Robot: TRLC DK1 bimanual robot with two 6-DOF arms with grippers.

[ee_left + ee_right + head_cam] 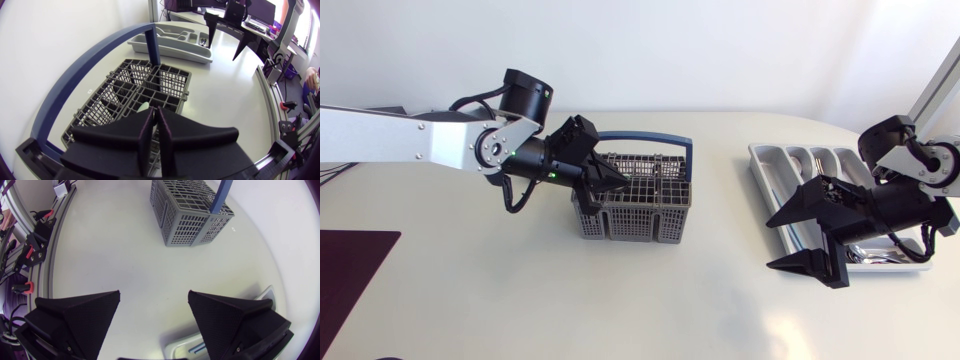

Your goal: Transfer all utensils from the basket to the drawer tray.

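The left gripper is hovering nearly closed above the basket, maybe only brushing the pale utensil inside, so it could be slipping free, while the right gripper is hanging wide open and empty by the tray.

The right arm's black jaws stand wide apart just above the pale bench, and mostly bench surface shows in the gap between them. Low in that gap, close to one jaw, the rounded corner of a grey tray comes into sight, with a few thin bluish lines inside it that are too small to make out. Ahead of the jaws and well apart from them, a grey grid basket stands upright on the bench, its top divided into square compartments and a blue handle rising over it.
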